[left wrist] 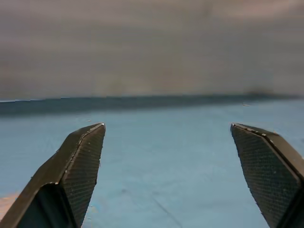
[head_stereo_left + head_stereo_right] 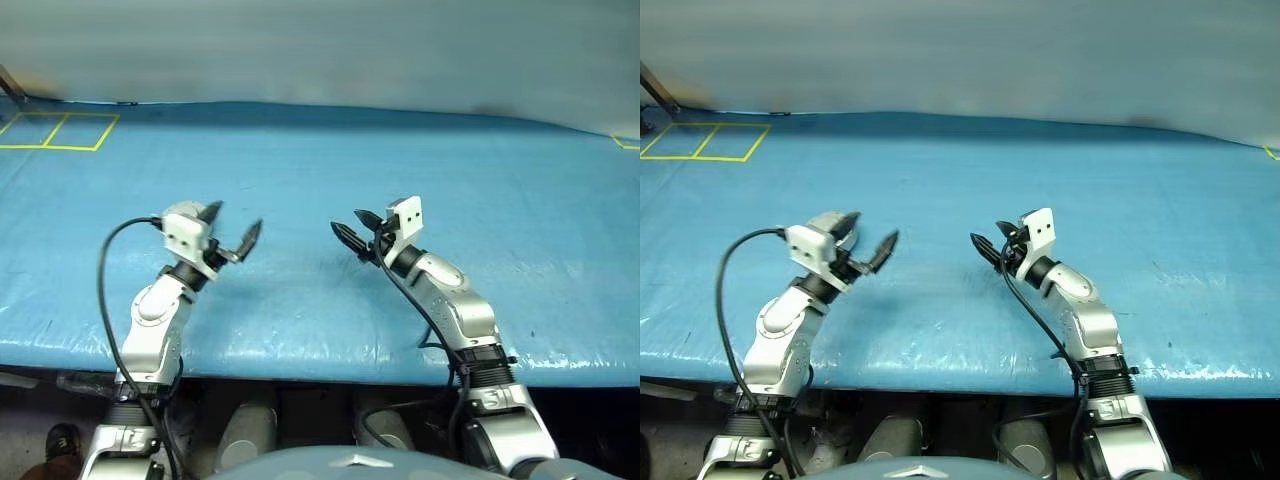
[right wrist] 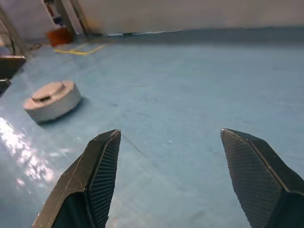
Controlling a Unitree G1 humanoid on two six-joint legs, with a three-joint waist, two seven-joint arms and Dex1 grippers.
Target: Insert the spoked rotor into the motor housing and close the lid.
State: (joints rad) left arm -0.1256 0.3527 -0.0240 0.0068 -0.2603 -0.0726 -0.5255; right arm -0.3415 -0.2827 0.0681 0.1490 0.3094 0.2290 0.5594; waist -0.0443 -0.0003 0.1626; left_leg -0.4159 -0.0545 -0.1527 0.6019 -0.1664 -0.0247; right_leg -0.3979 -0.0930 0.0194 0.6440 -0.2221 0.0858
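**Closed motor housing sits close to the open left gripper**

While the head view shows the left gripper point(image 2: 232, 227) and right gripper point(image 2: 350, 229) spread and empty over the blue worktop point(image 2: 400, 160), the right wrist view shows the motor housing point(image 3: 52, 100) — lid on, apparently — close to the left gripper. It looks rigid, heavy and smooth; grip across its rim.

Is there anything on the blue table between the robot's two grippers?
No. In the left eye view, only bare blue table cover lies between the left gripper and the right gripper. Both are open and hold nothing.
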